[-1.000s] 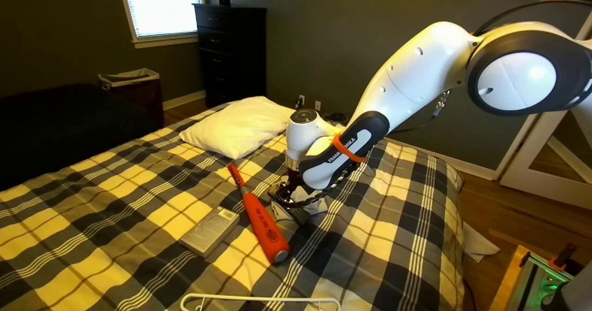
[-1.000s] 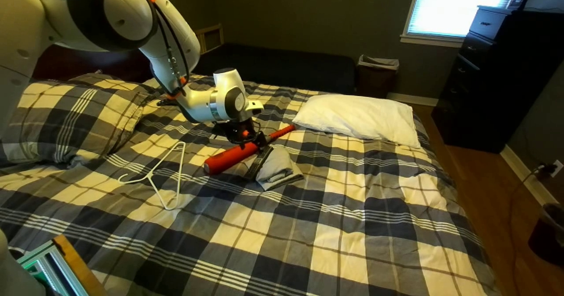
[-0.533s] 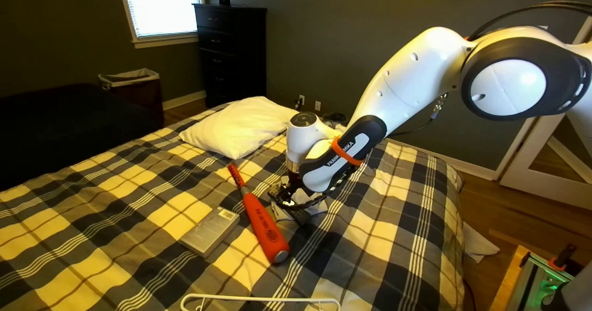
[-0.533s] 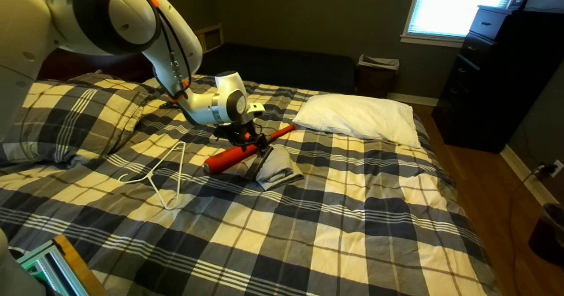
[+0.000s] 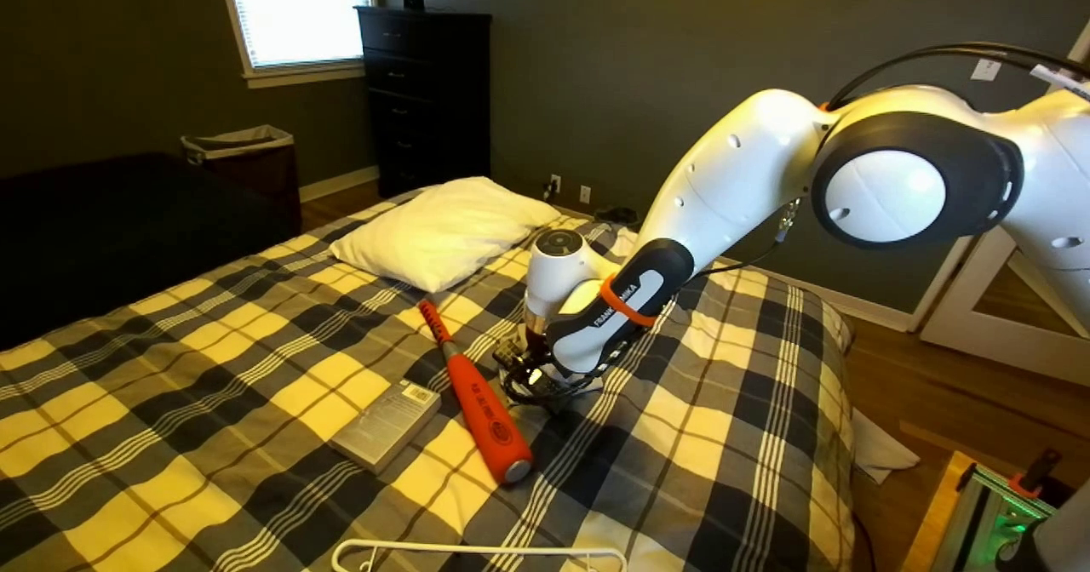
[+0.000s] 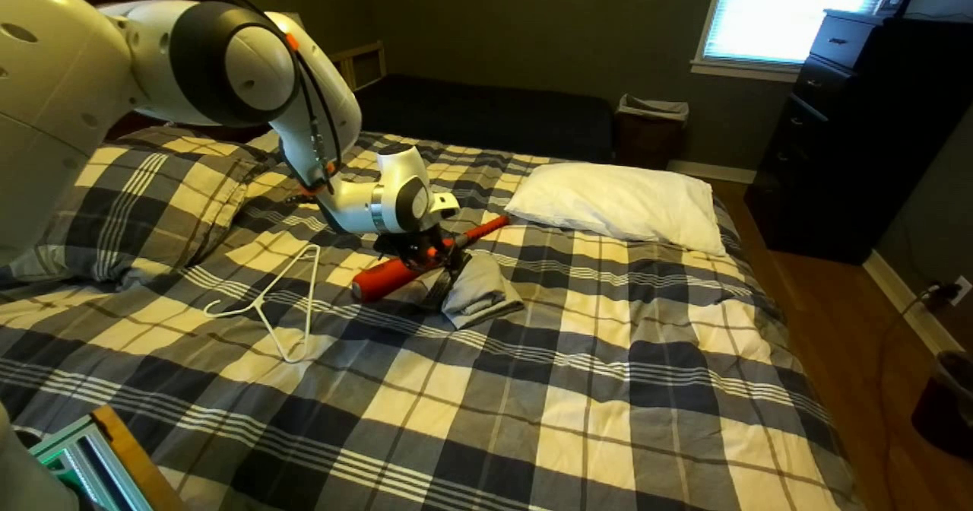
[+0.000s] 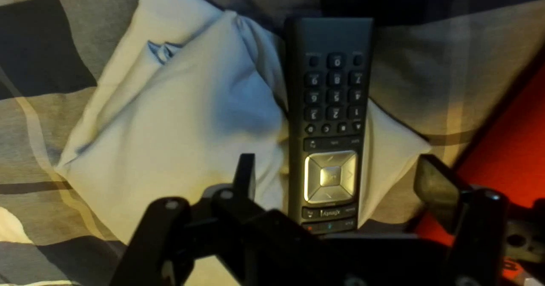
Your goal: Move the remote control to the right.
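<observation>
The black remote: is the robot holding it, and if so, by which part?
Nothing is held: the gripper is open, and the wrist view shows gaps on both sides of the remote.

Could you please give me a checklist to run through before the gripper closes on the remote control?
1. Gripper open: ok, jaws apart.
2. Remote control between the jaws in the wrist view: ok.
3. Grey cloth clear of the grasp: not ok, it lies under the remote control.
4. Red bat clear of the gripper: cannot tell; they overlap in that view.
5. Jaws low enough to grip: cannot tell.
</observation>
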You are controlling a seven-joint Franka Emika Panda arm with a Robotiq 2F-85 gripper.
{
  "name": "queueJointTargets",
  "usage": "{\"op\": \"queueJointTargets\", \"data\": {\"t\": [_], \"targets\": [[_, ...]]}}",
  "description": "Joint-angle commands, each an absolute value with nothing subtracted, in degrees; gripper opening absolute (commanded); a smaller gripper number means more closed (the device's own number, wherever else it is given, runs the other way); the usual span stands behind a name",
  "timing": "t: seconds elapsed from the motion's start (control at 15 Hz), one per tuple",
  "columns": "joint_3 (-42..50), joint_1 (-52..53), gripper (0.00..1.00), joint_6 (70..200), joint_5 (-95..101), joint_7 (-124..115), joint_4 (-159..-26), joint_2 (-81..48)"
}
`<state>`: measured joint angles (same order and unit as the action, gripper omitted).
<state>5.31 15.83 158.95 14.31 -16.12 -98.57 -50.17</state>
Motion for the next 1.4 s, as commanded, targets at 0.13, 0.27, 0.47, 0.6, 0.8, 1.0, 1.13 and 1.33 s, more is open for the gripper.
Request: {"op": "queueJointTargets", "data": {"t": [0.13, 0.27, 0.47, 0.6, 0.8, 1.0, 1.13, 1.33], "targets": [[4.7, 15.1, 0.93, 161.7, 11.9, -12.9, -94.3, -54.4], [4.7, 15.1, 0.93, 161.5, 11.6, -12.4, -93.3, -55.3], [4.7, 15.1, 0.84, 161.5, 11.1, -12.3, -92.2, -56.5], [4.7, 15.2, 0.78, 161.2, 10.8, -12.3, -91.6, -57.1], [5.0, 15.7, 0.81, 161.2, 10.8, -12.5, -91.0, -57.8], [5.3, 15.9, 0.81, 161.1, 10.8, -12.8, -90.5, -58.4], [5.4, 16.1, 0.80, 161.2, 10.8, -13.1, -90.3, -58.6], [5.6, 16.2, 0.56, 161.3, 10.7, -13.5, -90.0, -58.8]]}}
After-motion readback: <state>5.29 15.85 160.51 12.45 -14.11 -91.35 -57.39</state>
